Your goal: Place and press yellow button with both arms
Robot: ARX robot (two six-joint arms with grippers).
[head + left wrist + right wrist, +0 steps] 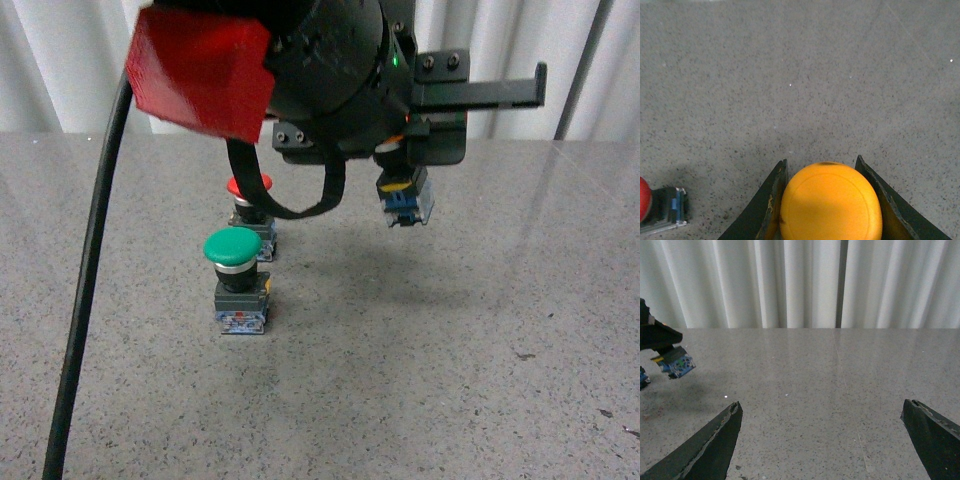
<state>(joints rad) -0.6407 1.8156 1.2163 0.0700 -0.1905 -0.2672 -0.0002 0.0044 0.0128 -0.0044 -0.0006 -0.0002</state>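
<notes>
Left gripper (821,162) holds yellow button (403,200) tilted in the air above table (450,350).
Green button (233,247) and red button (249,186) stand on table to its left, red behind green. Left jaws clamp the yellow cap. Right gripper (821,404) is spread wide, holding nothing.

Grey stone table before a white curtain

We see a speckled grey stone tabletop (450,390) filling the lower part of the front view, its far edge meeting a white pleated curtain (60,70) that hangs straight down behind it. One dark narrow strip (841,285) runs between two folds; whether it is a gap or a pole we cannot tell. The light is even and soft. The stone carries a pale sheen toward the curtain, blurred shadows near the middle, a faint straight line (840,370) across its surface, and a few small dark flecks (520,355) on the right.
</notes>
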